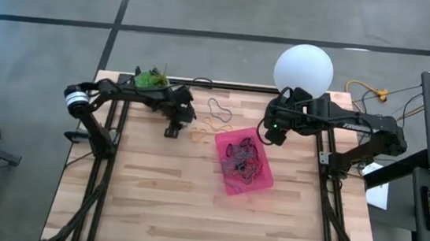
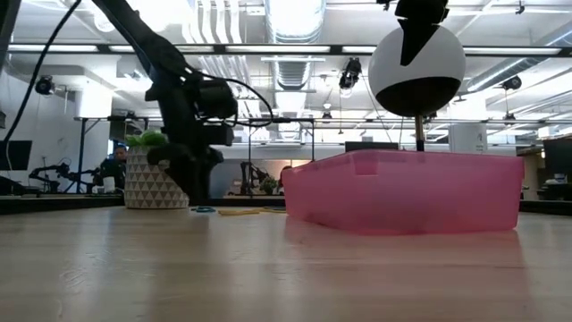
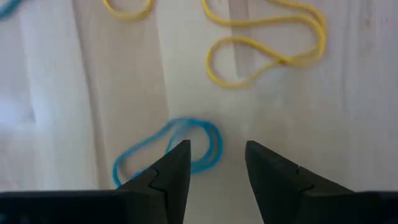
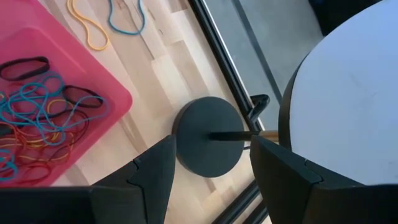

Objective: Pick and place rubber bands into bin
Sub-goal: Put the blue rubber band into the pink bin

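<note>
High view: left gripper [image 1: 173, 130] hangs spread and empty at ten o'clock from the bin [image 1: 262, 185], over a blue rubber band [image 3: 168, 152] flat on the table [image 1: 151, 209]. Thin loop, so the fingers could skid past it! Right gripper [image 1: 273, 134], also spread and empty, waits at the bin's one o'clock by the lamp base [image 4: 208, 135]

The near half of the table [image 1: 160, 202] is bare wood. The lamp [image 1: 304, 67] and plant pot [image 1: 151, 79] crowd the far edge.
</note>
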